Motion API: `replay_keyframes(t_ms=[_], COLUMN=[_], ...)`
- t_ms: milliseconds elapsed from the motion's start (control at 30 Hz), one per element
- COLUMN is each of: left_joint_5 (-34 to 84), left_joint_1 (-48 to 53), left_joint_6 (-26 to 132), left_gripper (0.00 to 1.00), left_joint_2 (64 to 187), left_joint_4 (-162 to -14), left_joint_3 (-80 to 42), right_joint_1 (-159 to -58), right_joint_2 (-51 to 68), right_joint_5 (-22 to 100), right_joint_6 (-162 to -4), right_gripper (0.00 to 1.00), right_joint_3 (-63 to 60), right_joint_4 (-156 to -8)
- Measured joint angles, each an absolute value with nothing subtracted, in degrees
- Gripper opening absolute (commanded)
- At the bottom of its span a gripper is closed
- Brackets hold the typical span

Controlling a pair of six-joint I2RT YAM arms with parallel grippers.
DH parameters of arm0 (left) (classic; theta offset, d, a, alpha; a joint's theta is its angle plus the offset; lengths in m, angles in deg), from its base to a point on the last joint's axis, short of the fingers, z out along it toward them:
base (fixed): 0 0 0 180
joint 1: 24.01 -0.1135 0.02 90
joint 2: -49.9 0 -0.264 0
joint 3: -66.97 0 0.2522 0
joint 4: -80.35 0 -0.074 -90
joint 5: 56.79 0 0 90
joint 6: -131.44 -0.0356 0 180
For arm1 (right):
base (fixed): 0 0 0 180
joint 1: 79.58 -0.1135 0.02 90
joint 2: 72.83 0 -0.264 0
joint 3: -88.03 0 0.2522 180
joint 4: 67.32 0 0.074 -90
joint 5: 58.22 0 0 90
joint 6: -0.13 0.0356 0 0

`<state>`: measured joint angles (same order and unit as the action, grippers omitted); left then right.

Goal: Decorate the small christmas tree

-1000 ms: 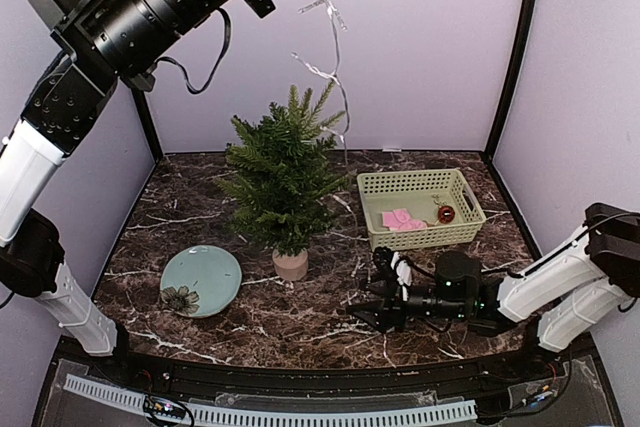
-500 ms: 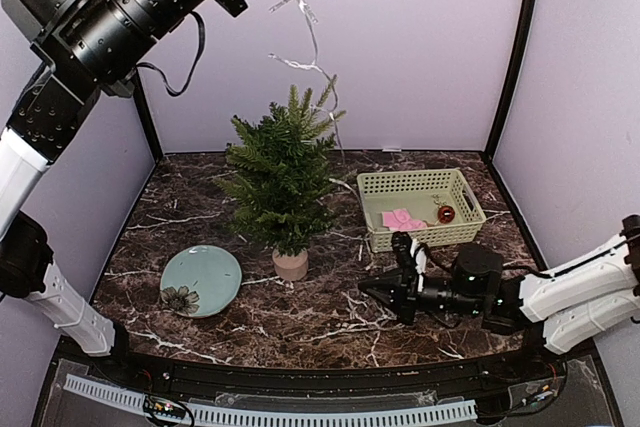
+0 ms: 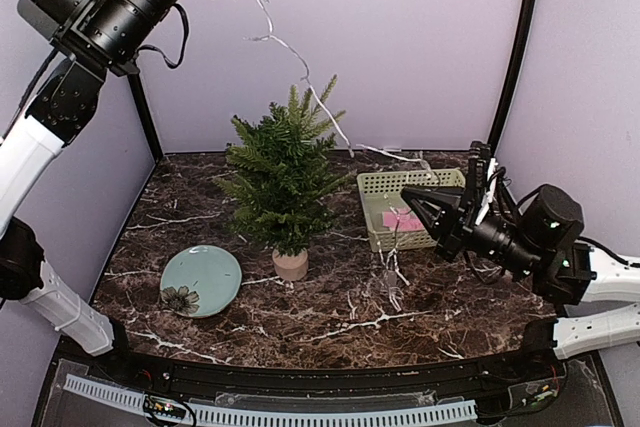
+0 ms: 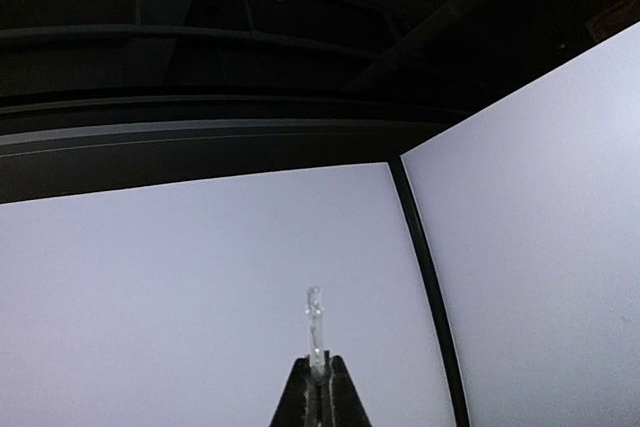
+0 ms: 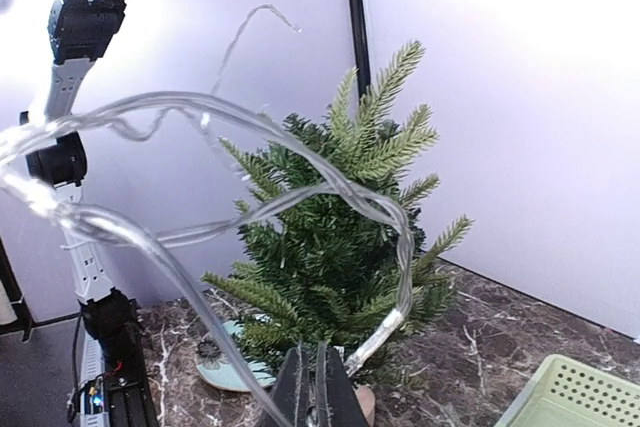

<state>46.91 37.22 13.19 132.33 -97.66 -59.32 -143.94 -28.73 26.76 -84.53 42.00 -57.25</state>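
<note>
Table (image 3: 330, 317): dark brown marble-pattern top, white veining, glossy.

The small christmas tree (image 3: 280, 177): upright at centre-left of the table, bushy dark-green needle branches tapering to spiky tips; short trunk in a round beige-pink pot (image 3: 290, 265).

Basket (image 3: 368, 209): pale green plastic, rectangular, perforated walls, right of the tree. Pink flat pieces (image 3: 400, 219) inside.

Plate (image 3: 200, 280): round, glazed teal, dark flower motif at its near edge; front-left of the pot.

Light string (image 3: 285, 47): thin clear wire with small clear bulbs, running from top left down past the treetop towards the basket, with a loose end dangling to the table.

Left gripper (image 4: 320, 359): high above the table, jaws pinched on the string, one bulb poking out above the tips.

Right gripper (image 3: 408, 194): raised over the basket, black pointed fingers clamped together on the string.
</note>
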Motion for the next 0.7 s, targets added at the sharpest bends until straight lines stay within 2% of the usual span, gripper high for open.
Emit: replay_keyframes(t_ms=[267,433,700], left_joint_5=[44.96,44.94,45.29], left_joint_1=[26.46,20.26,12.96], left_joint_6=[18.85,21.97,27.11], left_gripper=[0.0,0.0,0.0], left_joint_2=[139.09,144.44,151.37], left_joint_4=[-101.83,-105.03,-106.97], left_joint_3=[-66.12,-68.3,-70.29], right_joint_1=[-141.01,-135.35,-129.58], right_joint_2=[-27.66,-26.0,-17.87], right_joint_5=[18.09,14.07,8.93], right_joint_6=[-86.82,-86.89,-85.29], right_gripper=[0.0,0.0,0.0], right_joint_3=[36.12,32.73,25.87], right_joint_4=[-61.69,-60.88,-58.63])
